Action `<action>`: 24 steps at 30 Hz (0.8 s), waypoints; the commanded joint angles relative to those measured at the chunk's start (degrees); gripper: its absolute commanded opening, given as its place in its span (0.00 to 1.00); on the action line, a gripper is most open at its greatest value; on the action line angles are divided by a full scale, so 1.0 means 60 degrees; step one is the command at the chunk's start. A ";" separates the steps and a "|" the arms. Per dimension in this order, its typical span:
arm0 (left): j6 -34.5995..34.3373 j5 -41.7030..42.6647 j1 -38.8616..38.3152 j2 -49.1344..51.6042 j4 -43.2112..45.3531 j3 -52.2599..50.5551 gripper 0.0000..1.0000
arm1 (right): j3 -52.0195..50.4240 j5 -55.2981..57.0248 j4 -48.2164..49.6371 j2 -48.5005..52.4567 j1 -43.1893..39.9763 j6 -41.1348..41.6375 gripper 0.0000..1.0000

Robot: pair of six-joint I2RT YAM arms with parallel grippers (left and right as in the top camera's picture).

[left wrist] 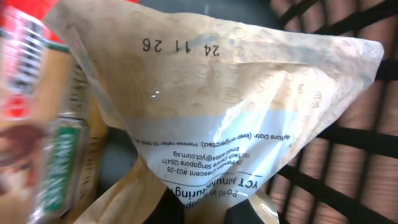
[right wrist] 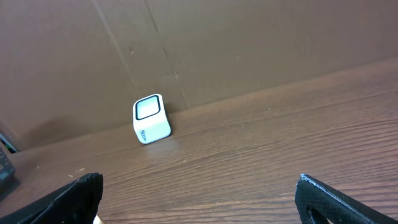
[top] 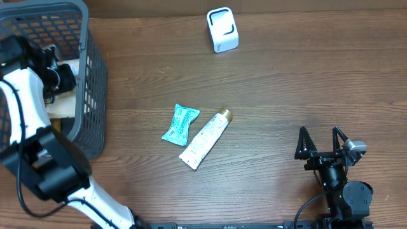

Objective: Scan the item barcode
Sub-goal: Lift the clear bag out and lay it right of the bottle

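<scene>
**Left arm reaching into the basket.** The left fingers (left wrist: 166, 210) are pressed together on the lower edge of a translucent tan plastic pouch (left wrist: 236, 93) that bears a white printed label and a stamped date. We judge this to be a thin pinch on the film, not on the contents. The pouch, which we take as the item to scan, sits inside the dark grey perforated plastic basket (top: 95, 83) at the far left of the brown wooden surface (top: 286, 83). A blurred red-and-green printed packet (left wrist: 37, 124) lies just beside it. The right fingers (right wrist: 345, 202) are spread wide and hold nothing, well above the near right of the surface.

**Risks, in our judgement.**
- The slick film may slip from so narrow a pinch during the lift.
- The pouch may catch on the basket wall or drag the neighbouring packet along.
- No barcode shows on the face we see, so the pouch may reach the scanner turned the wrong way.

**Surroundings.** The white box-shaped barcode scanner (top: 222, 30) stands at the far edge, well apart from the basket. Near mid-surface lie a teal foil sachet (top: 180, 123) and a white tube with a gold cap (top: 205, 141), just beside each other. The basket wall is the nearer obstacle.
</scene>
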 commanded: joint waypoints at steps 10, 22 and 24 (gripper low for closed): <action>-0.1096 0.0153 -0.0106 -0.2160 0.0375 0.0324 0.04 | -0.0102 0.0025 0.0047 -0.0095 0.0069 0.0036 1.00; -0.1665 0.0565 -0.0197 -0.4659 0.1133 0.0324 0.04 | -0.0102 0.0025 0.0044 -0.0095 0.0069 0.0033 1.00; -0.1668 0.0922 -0.0291 -0.5082 0.1198 0.0324 0.04 | -0.0102 0.0029 0.0044 -0.0095 0.0069 0.0033 1.00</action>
